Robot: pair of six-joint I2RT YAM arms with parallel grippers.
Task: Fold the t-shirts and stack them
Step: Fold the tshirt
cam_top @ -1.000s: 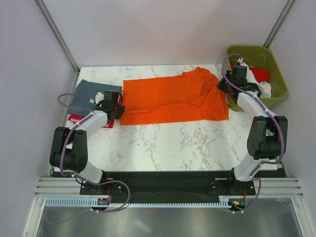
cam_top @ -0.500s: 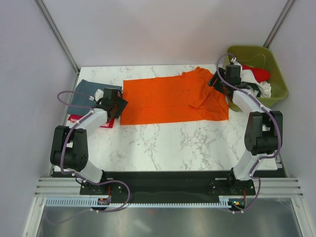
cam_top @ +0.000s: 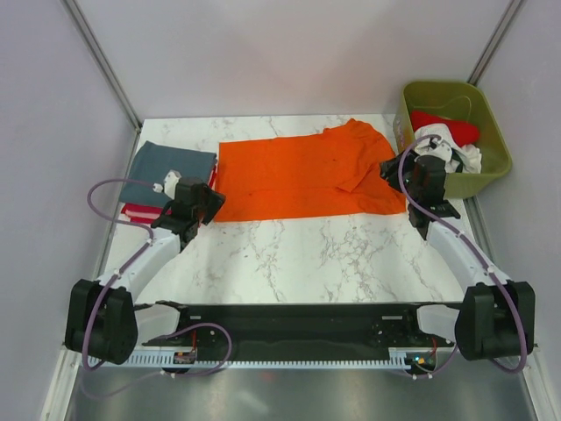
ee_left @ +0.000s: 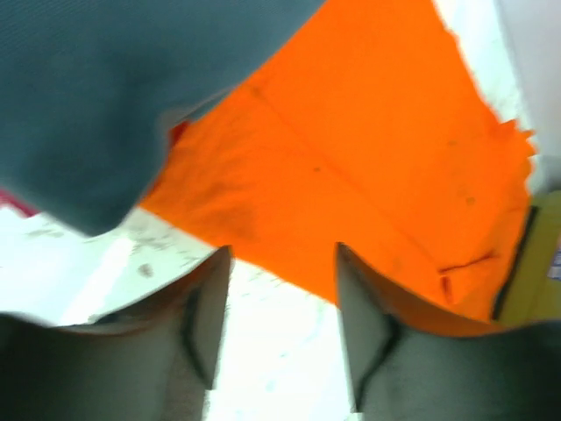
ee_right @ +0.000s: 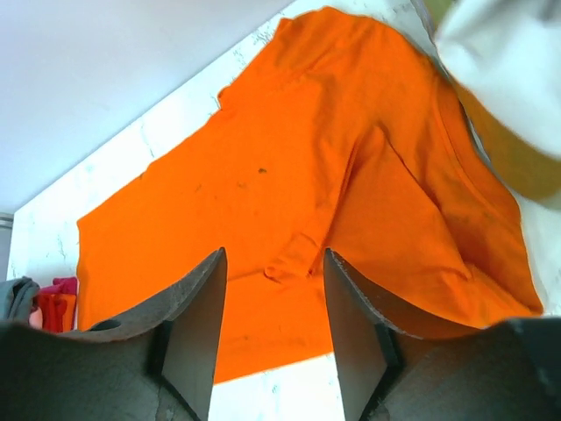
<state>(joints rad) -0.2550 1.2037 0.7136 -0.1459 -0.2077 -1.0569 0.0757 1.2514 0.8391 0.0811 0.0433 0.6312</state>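
While left pincer (ee_left: 280, 263) and right pincer (ee_right: 273, 263) gape empty, orange tee (cam_top: 298, 175) lies spread ahead; fold seemingly pending, next grasp near edge.

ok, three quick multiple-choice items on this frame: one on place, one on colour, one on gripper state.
1. The grey tee lies:
A) spread mid-table
B) folded on a red tee at the left of the table
C) at the near edge

2. The tee spread flat mid-table is:
A) orange
B) white
C) red

3. The grippers are:
A) both shut on cloth
B) left shut, right open
C) both open, empty

Answers:
1 B: the top view shows a red edge peeking out under it, at the table's left side.
2 A: the orange tee covers the middle.
3 C: the wrist views show the left gripper and right gripper with fingers apart and nothing between them.
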